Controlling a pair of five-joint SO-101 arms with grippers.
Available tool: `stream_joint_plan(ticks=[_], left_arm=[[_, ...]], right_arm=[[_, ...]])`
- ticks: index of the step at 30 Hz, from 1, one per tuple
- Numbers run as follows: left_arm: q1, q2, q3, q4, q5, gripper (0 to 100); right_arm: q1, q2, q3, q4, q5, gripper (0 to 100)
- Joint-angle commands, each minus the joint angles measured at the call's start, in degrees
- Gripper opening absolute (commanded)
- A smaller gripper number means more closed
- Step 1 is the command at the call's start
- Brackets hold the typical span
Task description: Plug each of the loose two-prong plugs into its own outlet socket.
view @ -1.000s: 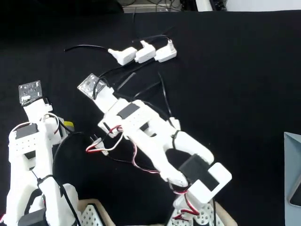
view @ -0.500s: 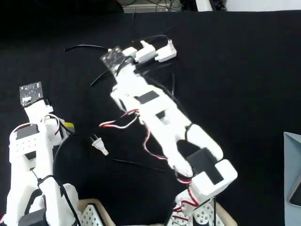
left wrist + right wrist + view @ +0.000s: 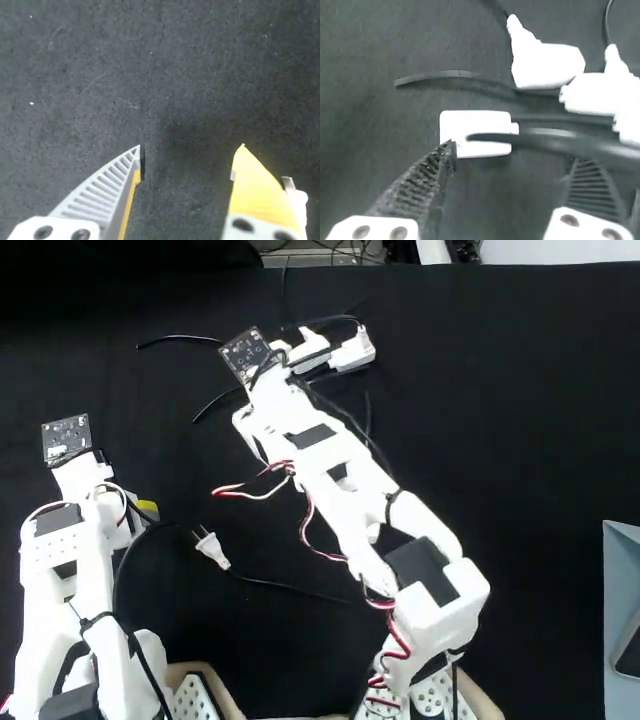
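A loose two-prong plug (image 3: 210,546) on a black cord lies on the black mat between the two arms. Three white outlet sockets (image 3: 350,353) sit in a row at the back. My right arm stretches out to that row. In the right wrist view my right gripper (image 3: 515,155) is open just above a white rectangular block (image 3: 475,134), with a black cable (image 3: 545,138) crossing between its fingers. Two more white sockets (image 3: 545,65) lie beyond. My left gripper (image 3: 190,160) is open over bare mat, holding nothing.
Black cords (image 3: 175,340) trail from the sockets across the back of the mat. A grey-blue bin (image 3: 625,600) stands at the right edge. Red and white wires (image 3: 250,490) hang from the right arm.
My right arm has swung from the mat's middle, near the loose plug, out to the row of sockets at the back. The plug and the left arm have stayed put.
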Motion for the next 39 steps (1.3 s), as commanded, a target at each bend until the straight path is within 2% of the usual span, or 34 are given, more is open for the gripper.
stream_joint_plan(ticks=[1,6,10,14,21,27,33,39], left_arm=[[0.0,-1.3,-0.4,-1.1,0.1,29],[0.0,-1.3,-0.4,-1.1,0.0,29],[0.0,-1.3,-0.4,-1.1,0.0,29],[0.0,-1.3,-0.4,-1.1,0.0,29],[0.0,-1.3,-0.3,-1.1,0.0,29],[0.1,-1.3,-0.3,-1.1,0.0,29],[0.1,-1.3,-0.3,-1.1,0.0,29],[0.1,-1.3,-0.3,-1.1,0.0,29]], right_arm=[[0.5,-10.0,-2.7,10.2,0.4,25.8],[0.9,-22.5,-2.6,28.1,0.1,19.1],[0.9,-30.2,-2.6,41.1,0.1,19.1],[3.0,-34.8,-1.2,49.3,-0.3,19.1],[11.4,-34.3,8.5,49.7,-6.3,19.2],[11.4,-32.1,14.1,47.1,-13.3,19.7],[11.6,-26.3,15.3,46.4,-17.2,29.7],[11.8,-18.3,15.3,43.7,-20.0,29.7]])
